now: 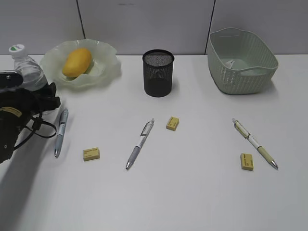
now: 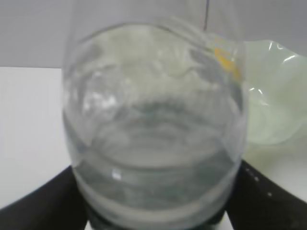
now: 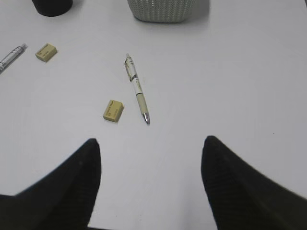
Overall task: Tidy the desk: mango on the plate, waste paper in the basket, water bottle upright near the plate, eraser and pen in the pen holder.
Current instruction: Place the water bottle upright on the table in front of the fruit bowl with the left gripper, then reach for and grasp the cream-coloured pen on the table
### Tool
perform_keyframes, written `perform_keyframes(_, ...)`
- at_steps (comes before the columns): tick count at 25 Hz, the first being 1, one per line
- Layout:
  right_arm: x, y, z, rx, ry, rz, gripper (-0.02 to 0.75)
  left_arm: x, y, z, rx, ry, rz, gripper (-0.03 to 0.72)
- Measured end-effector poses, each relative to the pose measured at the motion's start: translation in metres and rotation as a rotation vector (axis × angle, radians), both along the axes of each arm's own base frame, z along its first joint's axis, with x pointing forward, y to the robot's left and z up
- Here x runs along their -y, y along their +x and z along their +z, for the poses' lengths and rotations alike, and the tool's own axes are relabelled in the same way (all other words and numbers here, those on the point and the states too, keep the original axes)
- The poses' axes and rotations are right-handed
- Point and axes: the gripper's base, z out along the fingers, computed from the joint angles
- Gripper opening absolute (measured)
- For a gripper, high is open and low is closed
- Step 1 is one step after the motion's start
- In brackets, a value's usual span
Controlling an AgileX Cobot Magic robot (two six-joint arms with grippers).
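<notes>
Desk [image 1: 192, 192] first: most of it is sorted along the back edge, with small items loose in the middle. Basket [image 1: 240, 77] sits back right, and a pale scrap inside it [image 1: 231, 63] I take for the paper. Plate [image 1: 108, 53] is back left with the mango [image 1: 77, 61] lying on it.

Bottle [image 1: 29, 67] stands upright just left of the plate, cap up. My left gripper [image 2: 156, 211] has a finger on either side of its base. From the wrist view I cannot tell whether the pads are pinching the plastic or standing just clear of it. Right gripper [image 3: 151, 182] is spread wide with nothing between the fingers, hovering over bare desk near the right pen [image 3: 136, 88].

I judge the step in hand to be letting go of the bottle. To do it well I would open fully before moving and check that the bottle does not rock. Then I would back straight away from the plate without a sideways sweep, since the fingers sit low and a nudge at the base could tip it.

Holder [image 1: 158, 74] stands between plate and basket, and I cannot see anything inside it. Three pens [image 1: 140, 143] and three erasers [image 1: 173, 123] are left on the desk. The left pen [image 1: 60, 132] lies close by that arm.
</notes>
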Motion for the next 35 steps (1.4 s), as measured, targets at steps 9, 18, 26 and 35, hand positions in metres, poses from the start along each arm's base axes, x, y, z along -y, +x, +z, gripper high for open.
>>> perform_keyframes(9,0.0,0.0,0.0,0.0,-0.002,0.001,0.52,-0.003,-0.047,0.008,-0.09,0.022,-0.054,0.611)
perform_keyframes(18,0.0,0.0,0.0,0.0,-0.003,0.002,0.52,0.003,-0.096,0.061,-0.196,0.067,-0.223,0.605)
perform_keyframes(26,0.0,0.0,0.0,0.001,-0.004,0.001,0.52,-0.006,-0.11,0.157,-0.581,0.135,-0.167,0.538)
perform_keyframes(35,0.0,0.001,-0.002,0.011,-0.009,0.0,0.52,-0.005,-0.142,0.21,-1.079,0.038,-0.155,0.472)
